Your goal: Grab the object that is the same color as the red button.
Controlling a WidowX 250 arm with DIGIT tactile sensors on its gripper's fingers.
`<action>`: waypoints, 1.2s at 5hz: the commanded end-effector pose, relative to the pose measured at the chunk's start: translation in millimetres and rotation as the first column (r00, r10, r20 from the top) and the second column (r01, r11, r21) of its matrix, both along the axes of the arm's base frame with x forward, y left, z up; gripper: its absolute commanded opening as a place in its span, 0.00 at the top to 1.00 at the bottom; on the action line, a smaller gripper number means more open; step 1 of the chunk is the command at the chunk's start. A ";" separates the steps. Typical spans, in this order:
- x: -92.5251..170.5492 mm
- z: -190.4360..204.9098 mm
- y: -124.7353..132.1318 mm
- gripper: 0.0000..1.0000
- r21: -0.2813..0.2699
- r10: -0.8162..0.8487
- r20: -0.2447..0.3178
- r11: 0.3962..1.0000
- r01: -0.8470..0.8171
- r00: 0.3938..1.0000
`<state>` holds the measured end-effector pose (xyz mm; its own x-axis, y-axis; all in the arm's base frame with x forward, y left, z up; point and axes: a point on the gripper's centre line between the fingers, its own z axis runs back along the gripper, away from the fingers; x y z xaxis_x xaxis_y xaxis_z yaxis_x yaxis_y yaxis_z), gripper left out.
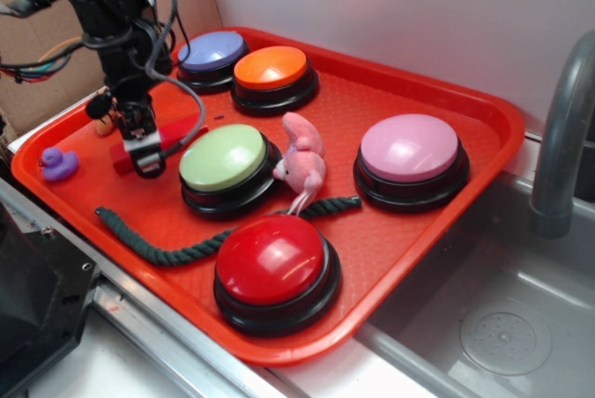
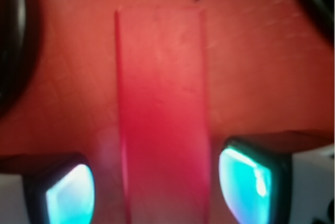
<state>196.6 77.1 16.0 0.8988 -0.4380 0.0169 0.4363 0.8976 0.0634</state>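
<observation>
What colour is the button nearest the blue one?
Orange button, clearest in the exterior view.

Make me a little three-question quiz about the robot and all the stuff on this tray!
1. True or false: the gripper has its fingers on either side of the red block.
2. Which button sits nearest the pink plush toy? A) green button B) purple button C) red button
3. Fill in: the small purple duck sits near the tray's ____ edge in the exterior view.

Key:
1. True; whether the fingers touch the block cannot be told.
2. A
3. left
</observation>
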 end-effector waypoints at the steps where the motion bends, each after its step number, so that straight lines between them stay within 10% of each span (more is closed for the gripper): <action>1: 1.0 -1.1 10.1 0.11 0.006 0.023 0.018 1.000 -0.023 1.000; 2: 0.6 -5.5 11.7 1.00 0.018 0.032 0.008 0.999 -0.033 0.999; 6: 2.1 68.0 -3.0 1.00 -0.012 0.299 0.006 0.954 -0.299 0.954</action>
<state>190.2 72.1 73.8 0.9917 -0.1281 -0.0134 0.1284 0.9912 0.0310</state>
